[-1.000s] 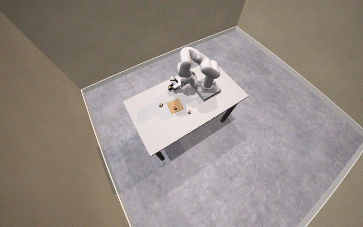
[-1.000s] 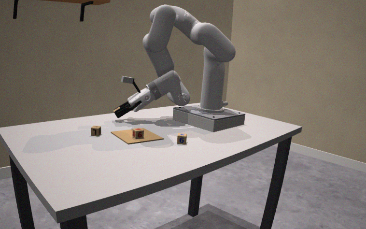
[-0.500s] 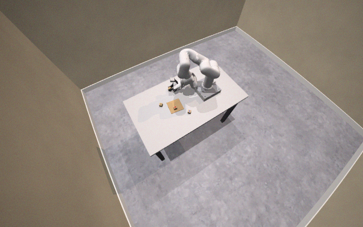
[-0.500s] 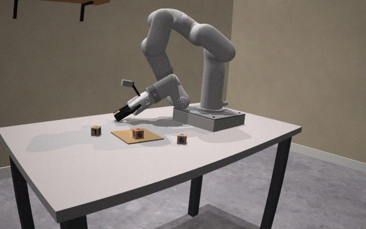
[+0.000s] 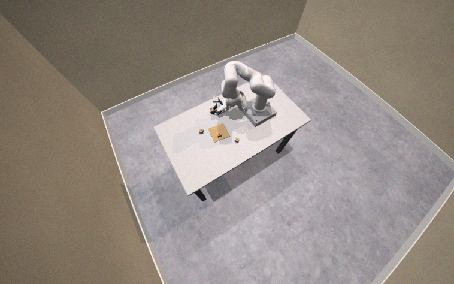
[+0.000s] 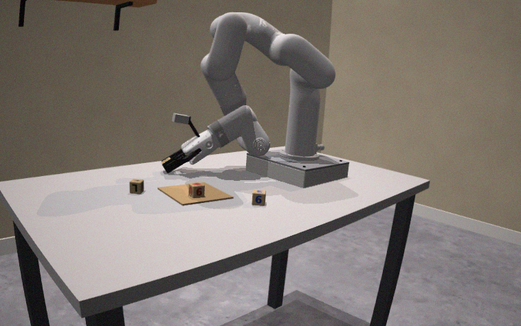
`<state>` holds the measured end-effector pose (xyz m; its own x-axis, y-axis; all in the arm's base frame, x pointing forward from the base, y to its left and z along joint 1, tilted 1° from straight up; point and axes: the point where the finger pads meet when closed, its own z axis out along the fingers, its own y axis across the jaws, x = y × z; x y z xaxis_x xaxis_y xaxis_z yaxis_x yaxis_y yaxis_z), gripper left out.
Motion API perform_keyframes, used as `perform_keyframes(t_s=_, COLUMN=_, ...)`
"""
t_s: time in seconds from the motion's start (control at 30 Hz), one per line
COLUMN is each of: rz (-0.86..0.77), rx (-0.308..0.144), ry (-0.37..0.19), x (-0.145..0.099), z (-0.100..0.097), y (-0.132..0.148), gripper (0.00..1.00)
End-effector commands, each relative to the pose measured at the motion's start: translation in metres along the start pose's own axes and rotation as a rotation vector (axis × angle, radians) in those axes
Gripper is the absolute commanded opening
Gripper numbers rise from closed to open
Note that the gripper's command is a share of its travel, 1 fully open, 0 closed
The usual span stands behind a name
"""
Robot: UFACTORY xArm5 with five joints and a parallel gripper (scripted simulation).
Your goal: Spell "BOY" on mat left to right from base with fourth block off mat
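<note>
The white xArm (image 6: 303,95) stands on a grey base plate (image 6: 330,168) at the far right of the pale counter (image 6: 153,245), folded over so its wrist slopes down toward the counter's back edge. The pincer (image 6: 171,160) sits low, its black tips just above or touching the surface; which of the two cannot be told. It is clamped on a small tan block (image 5: 212,109), seen from the top view as a light patch between the dark fingers; its letter is too small to read. A small grey camera plate (image 6: 181,117) sticks up on a thin stalk behind the pincer.

Taking the tan mat (image 6: 215,196) as the clock centre in the exterior view, with twelve toward the back wall: the mat lies flat on the counter, and a block with red markings (image 6: 196,190) stands on it, roughly at its middle. A block with dark markings (image 6: 136,186) rests on the bare counter at about nine o'clock, near the mat but off it. A block with blue markings (image 6: 258,197) rests on the counter at about three to four o'clock, also off the mat. The pincer and its held block are at about eleven o'clock, apart from the mat's back edge.

Top-face letters on all blocks are unreadable in both views
</note>
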<state>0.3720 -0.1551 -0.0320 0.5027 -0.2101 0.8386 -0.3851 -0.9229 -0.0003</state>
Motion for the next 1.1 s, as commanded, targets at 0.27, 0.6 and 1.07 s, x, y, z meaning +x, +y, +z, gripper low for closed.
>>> perform_keyframes(t_s=0.27, rz=0.0, rx=0.0, ry=0.002, x=0.0007, z=-0.0001, y=0.0, gripper=0.27)
perform_keyframes(t_s=0.6, rz=0.0, rx=0.0, ry=0.002, x=0.0007, z=-0.0001, y=0.0, gripper=0.35)
perform_keyframes(t_s=1.07, rz=0.0, rx=0.0, ry=0.002, x=0.0007, z=-0.0001, y=0.0, gripper=0.47)
